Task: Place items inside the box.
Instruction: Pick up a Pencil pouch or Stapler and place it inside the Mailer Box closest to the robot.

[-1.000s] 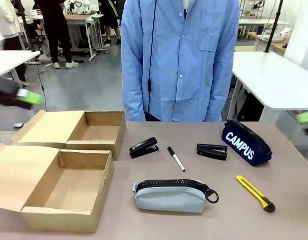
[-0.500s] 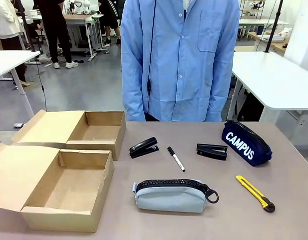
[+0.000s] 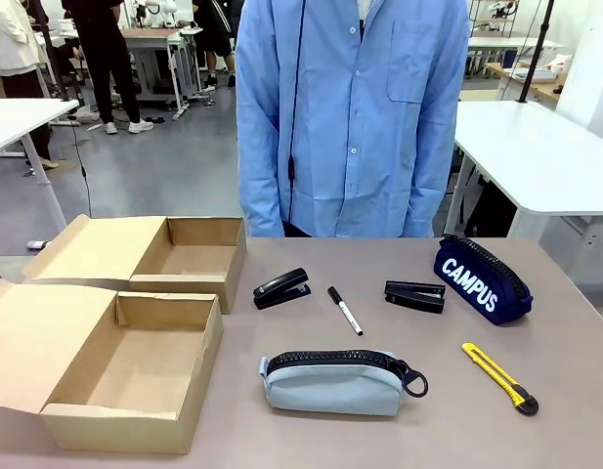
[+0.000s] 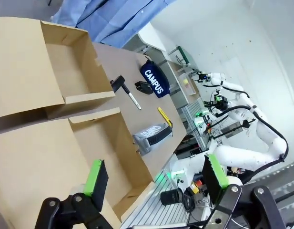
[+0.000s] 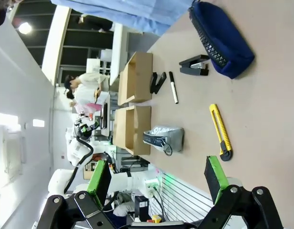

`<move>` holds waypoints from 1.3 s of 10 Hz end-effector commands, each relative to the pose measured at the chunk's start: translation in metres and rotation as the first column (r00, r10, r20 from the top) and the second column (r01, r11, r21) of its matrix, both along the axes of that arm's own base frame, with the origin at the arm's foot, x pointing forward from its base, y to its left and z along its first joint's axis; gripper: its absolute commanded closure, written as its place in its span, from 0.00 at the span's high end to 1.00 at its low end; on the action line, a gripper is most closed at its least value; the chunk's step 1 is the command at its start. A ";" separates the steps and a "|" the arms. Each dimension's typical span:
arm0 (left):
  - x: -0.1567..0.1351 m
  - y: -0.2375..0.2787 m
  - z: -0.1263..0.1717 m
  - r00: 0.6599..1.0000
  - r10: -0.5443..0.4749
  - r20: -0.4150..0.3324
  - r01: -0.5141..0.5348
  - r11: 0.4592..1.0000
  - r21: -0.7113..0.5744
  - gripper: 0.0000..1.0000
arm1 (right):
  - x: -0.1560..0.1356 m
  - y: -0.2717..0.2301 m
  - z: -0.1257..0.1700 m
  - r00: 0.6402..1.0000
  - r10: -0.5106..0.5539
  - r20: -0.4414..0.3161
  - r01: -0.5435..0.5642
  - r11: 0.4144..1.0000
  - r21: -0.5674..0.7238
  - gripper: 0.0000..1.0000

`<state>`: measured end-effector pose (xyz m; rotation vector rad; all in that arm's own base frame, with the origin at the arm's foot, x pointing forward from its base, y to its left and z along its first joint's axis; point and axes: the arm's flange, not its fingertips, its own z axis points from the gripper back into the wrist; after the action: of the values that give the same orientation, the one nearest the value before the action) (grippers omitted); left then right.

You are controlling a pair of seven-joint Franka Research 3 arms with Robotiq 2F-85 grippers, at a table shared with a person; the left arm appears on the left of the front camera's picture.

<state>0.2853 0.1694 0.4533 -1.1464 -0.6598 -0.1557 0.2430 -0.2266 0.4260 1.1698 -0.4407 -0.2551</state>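
On the brown table lie a grey zip pouch (image 3: 335,383), a navy "CAMPUS" pouch (image 3: 482,279), two black staplers (image 3: 281,288) (image 3: 414,295), a black-and-white marker (image 3: 344,310) and a yellow utility knife (image 3: 499,375). Two open cardboard boxes (image 3: 115,430) (image 3: 174,290) stand at the left. My left gripper (image 4: 155,175) is open, raised off the table's left side, with the near box (image 4: 104,143) ahead of it. My right gripper (image 5: 157,174) is open too, off the table's right side, with the knife (image 5: 220,131) and navy pouch (image 5: 220,38) ahead of it. Neither gripper holds anything.
A person in a blue shirt (image 3: 355,117) stands at the far edge of the table, with no hands over it. White tables (image 3: 540,156) stand behind at the right. Bare tabletop (image 3: 575,410) lies around the items.
One second ago green fingertips showed at the left and right edges of the front view; both have since pulled out of that view. The items and boxes have not moved.
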 end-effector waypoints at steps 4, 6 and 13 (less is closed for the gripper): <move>-0.001 0.002 0.001 0.999 0.006 0.032 -0.006 1.000 -0.007 1.00 | 0.003 0.143 0.050 0.895 0.427 0.131 -0.326 0.825 -0.463 1.00; -0.001 0.002 0.001 0.999 0.006 0.032 -0.006 1.000 -0.007 1.00 | -0.001 0.179 0.065 0.845 0.524 0.107 -0.370 0.717 -0.590 1.00; -0.001 0.002 0.001 0.999 0.006 0.032 -0.006 1.000 -0.007 1.00 | -0.065 -0.057 -0.030 0.987 0.049 0.156 -0.015 0.978 -0.209 1.00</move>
<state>0.2826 0.1719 0.4525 -1.1347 -0.6591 -0.1509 0.1626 -0.2724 0.4011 0.9353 -0.5379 -0.1005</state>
